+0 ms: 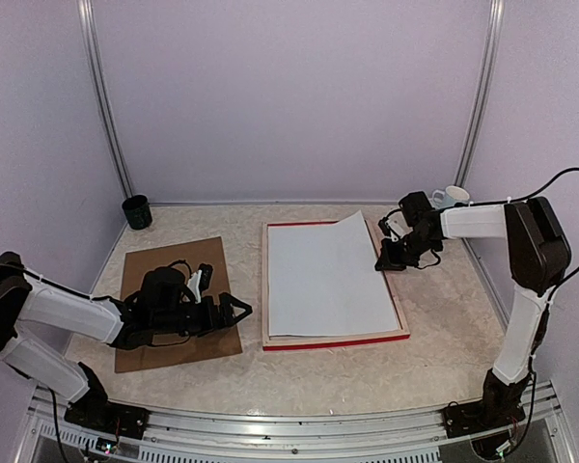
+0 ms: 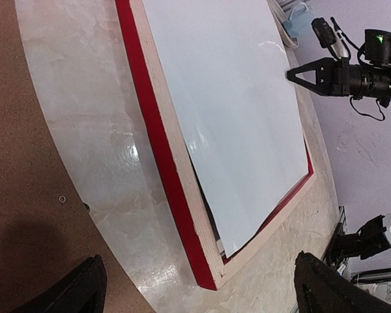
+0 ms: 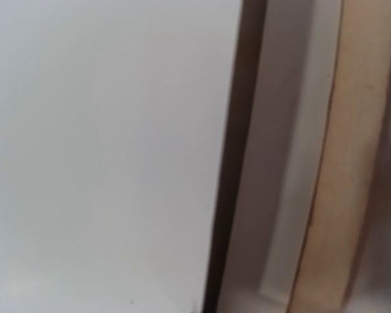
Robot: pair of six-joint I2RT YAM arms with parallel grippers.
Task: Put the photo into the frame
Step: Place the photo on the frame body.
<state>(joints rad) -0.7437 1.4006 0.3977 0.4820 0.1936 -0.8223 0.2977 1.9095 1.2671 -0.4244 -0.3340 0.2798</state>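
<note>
Marbled beige table (image 1: pixel 318 381) under lilac walls, and both arms are in shot. Dead centre lies the frame (image 1: pixel 338 340), face down, pale wood back showing and red along its edges. Inside it sits the photo (image 1: pixel 323 280), white back up and slightly skewed. Its far right corner rides up over the far rail instead of lying flat. The left wrist view shows its near corner down by the frame's near corner, a shadow under the edge beside it.

Over on the right, the right gripper (image 1: pixel 384 258) is low at the frame's right rail, its tip right at the photo's right edge. Is it pinching that edge? I cannot tell. Its own camera shows only white sheet, a dark shadow line, a pale strip and the wood rail, with no fingers in sight.

On the left, the left gripper (image 1: pixel 241 313) hovers over the right edge of the brown board (image 1: pixel 164 265), which lies flat just left of the frame. Its fingers (image 2: pixel 85 290) are spread wide and hold nothing, pointing toward the frame.

At the back, a dark cup (image 1: pixel 136 211) stands in the left corner. A white mug (image 1: pixel 452 197) stands far right, behind the right arm.
</note>
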